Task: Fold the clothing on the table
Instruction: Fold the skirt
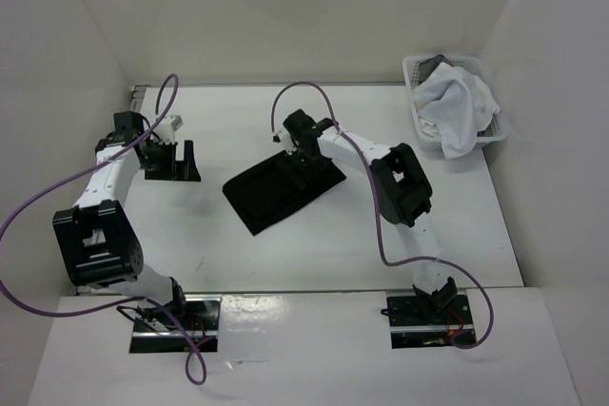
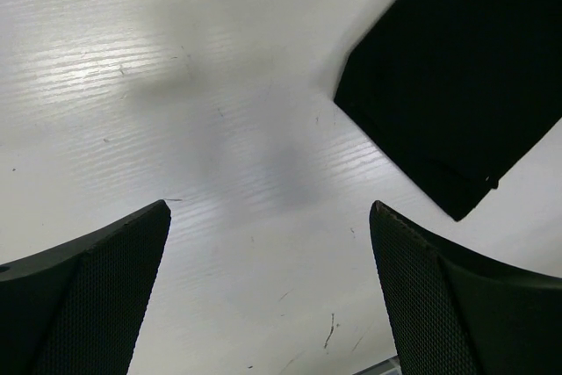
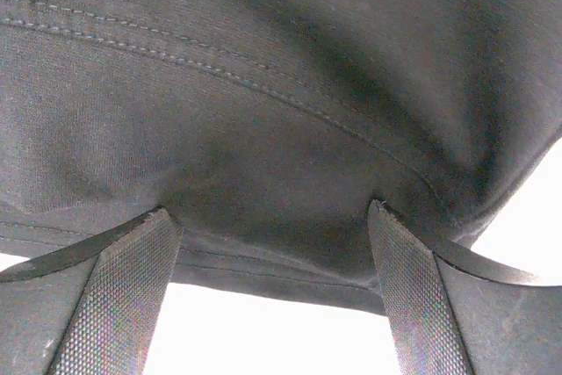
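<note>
Top external: clothing black, matte, folded flat.

A white-and-black jointed left arm is seen at eight o'clock and its twin, the right arm, at four o'clock. Both are built of white tubular links and boxy black joint housings. A thin purple cable is looped along each. Black wedge-shaped fingers are faced with fine mesh.

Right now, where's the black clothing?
Top view: the clothing lies near the middle of the table, its far edge under the open right gripper, the left gripper apart on its left.
</note>
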Tool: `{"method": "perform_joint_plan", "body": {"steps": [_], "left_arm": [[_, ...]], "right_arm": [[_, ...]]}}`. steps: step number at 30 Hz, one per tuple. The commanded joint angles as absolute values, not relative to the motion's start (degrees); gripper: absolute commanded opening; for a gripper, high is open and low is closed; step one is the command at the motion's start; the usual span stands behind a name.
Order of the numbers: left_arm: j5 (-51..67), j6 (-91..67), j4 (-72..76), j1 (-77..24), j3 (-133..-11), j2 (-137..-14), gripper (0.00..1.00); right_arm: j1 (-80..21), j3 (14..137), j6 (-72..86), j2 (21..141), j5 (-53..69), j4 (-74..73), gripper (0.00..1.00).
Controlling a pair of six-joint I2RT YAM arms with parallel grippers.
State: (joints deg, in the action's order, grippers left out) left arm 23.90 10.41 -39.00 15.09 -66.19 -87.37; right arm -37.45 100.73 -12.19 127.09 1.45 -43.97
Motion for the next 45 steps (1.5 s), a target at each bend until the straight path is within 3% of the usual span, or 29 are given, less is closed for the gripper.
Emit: {"method": "perform_joint_plan", "body": {"steps": [1, 7, 11, 16, 19, 25, 35, 45], "left_arm": [[26.1, 11.4, -39.2, 14.2, -66.3, -88.7, 1.0], [27.3, 12.0, -39.2, 6.6, -68.2, -93.7, 1.0], [34.5, 12.0, -39.2, 5.4, -72.7, -101.0, 1.0], [36.6, 13.1, -38.0, 5.4, -75.6, -108.6, 0.82], [36.6, 13.1, -36.2, 5.4, -74.9, -110.0, 0.8], [36.6, 15.6, -37.3, 5.4, -75.4, -114.3, 0.6], [40.5, 16.8, -38.3, 5.4, -76.6, -119.2, 0.56], [40.6, 17.8, -39.4, 5.4, -76.6, -120.9, 0.38]], "right_arm": [[-36.7, 106.3, -13.6, 128.8, 2.0, -43.9, 0.89], [-35.4, 111.7, -13.6, 123.1, 12.0, -50.1, 0.89], [-32.9, 108.5, -15.7, 117.0, 14.9, -49.0, 0.89], [-27.5, 98.9, -16.3, 110.8, 16.3, -46.7, 0.89], [-24.2, 94.1, -16.3, 108.6, 16.3, -46.1, 0.89], [-20.0, 89.5, -16.3, 104.9, 16.3, -44.8, 0.89], [-19.5, 87.8, -16.3, 105.6, 15.7, -44.3, 0.89], [-19.5, 86.7, -16.3, 106.1, 15.7, -43.8, 0.89]]}}
